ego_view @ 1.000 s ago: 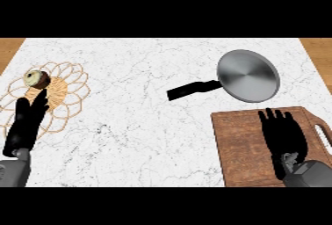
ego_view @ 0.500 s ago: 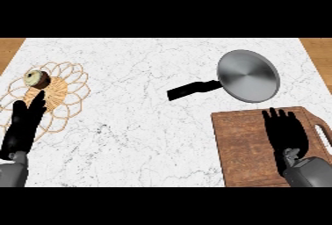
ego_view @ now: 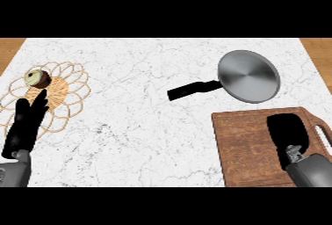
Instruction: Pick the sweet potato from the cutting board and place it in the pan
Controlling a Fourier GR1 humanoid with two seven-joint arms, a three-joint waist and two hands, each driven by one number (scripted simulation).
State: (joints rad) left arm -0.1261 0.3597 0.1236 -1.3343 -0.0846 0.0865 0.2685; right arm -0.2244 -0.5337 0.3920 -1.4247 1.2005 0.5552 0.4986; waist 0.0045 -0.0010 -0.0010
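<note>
The wooden cutting board (ego_view: 246, 147) lies at the lower right of the marble counter. My right hand (ego_view: 288, 132) is on its right half, fingers curled downward into a rounded shape. No sweet potato shows; it is hidden under that hand. The grey pan (ego_view: 250, 75) sits beyond the board at the upper right, and its black handle (ego_view: 193, 90) points left. The pan holds nothing. My left hand (ego_view: 26, 125) rests open at the far left, fingers straight and pointing away.
A woven wire trivet (ego_view: 62, 88) lies at the left edge, with a small round brown and pale item (ego_view: 37, 78) on its far side. My left hand's fingers overlap the trivet's near part. Bare marble stretches between the trivet and the board.
My right hand's fingers, spread and straight before, have curled down on the board. The left hand has drifted slightly. Pan and board have not moved.
</note>
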